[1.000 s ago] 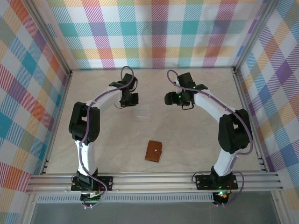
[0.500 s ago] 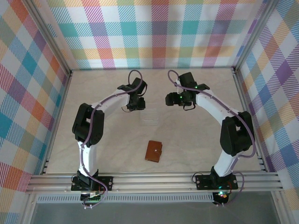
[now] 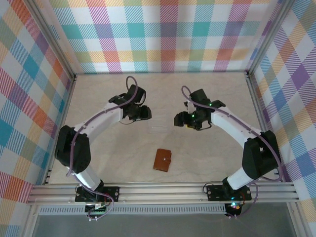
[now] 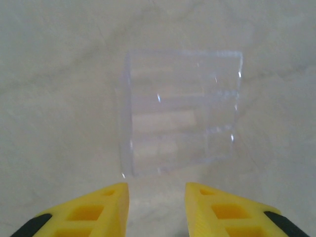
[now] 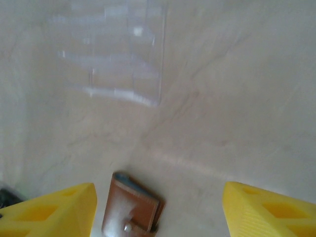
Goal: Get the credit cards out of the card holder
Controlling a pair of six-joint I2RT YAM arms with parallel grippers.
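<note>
The left gripper [image 4: 157, 193] hangs over the table with its yellow plastic fingers [image 4: 98, 210] a little apart and nothing between them. Just ahead of the tips lies a clear transparent plastic stand with tiered compartments, set on the pale marbled tabletop [image 3: 113, 153]. Its edges show mostly as thin glints. Faint pale bars show within it, and it is hard to tell whether they are compartment walls or reflections.

The right gripper [image 5: 159, 191] also grips nothing, and its yellow fingers [image 5: 54, 210] stand wide apart at the two lower corners of the wrist view. Between them, down on the table and cut off by the bottom edge, lies the small brown leather card holder [image 5: 132, 210], blurred, with its strap tab and a metal snap facing up. A sliver of grey-blue lining shows at one edge. It is folded shut, so whether credit cards sit inside cannot be seen.

In the top view the card holder lies near the front middle of the table, well apart from both grippers. The stand lies between the two grippers and is barely visible there. Checked pastel walls [image 3: 163, 34] close in the table, and an aluminium rail [image 3: 163, 190] crosses the front edge.
</note>
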